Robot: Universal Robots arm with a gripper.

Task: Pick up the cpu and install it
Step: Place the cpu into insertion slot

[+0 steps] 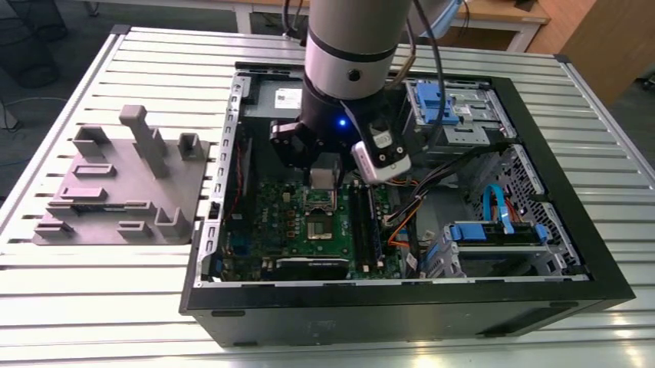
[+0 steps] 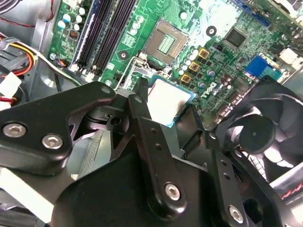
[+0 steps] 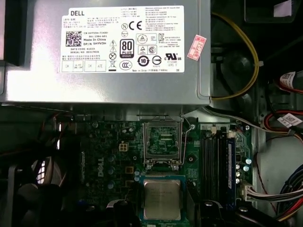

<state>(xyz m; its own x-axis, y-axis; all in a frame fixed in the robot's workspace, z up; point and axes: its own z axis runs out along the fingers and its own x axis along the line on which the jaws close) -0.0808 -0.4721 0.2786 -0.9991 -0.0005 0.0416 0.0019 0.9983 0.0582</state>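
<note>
Gripper (image 2: 169, 109) — black fingers (image 2: 142, 111) clenched on two edges of the cpu (image 2: 166, 100), silver top up, held above the motherboard (image 2: 222, 52), beside the socket (image 2: 165, 42) and apart from it. Fan (image 2: 258, 137) close by. Beyond — grey fixture (image 1: 123, 184) on the slatted table (image 1: 92, 291), outside the open case (image 1: 409, 314), well apart from the arm (image 1: 348, 46)

The arm (image 1: 348, 46) comes straight down from the top of the exterior view, its grey last link upright, with a blue light lit on the black wrist (image 1: 315, 107). The gripper (image 1: 324, 175) points downward below it. In the second wrist view the black jaws stand closed against two opposite edges of the cpu (image 2: 168, 101), gripping it flat between them.
</note>
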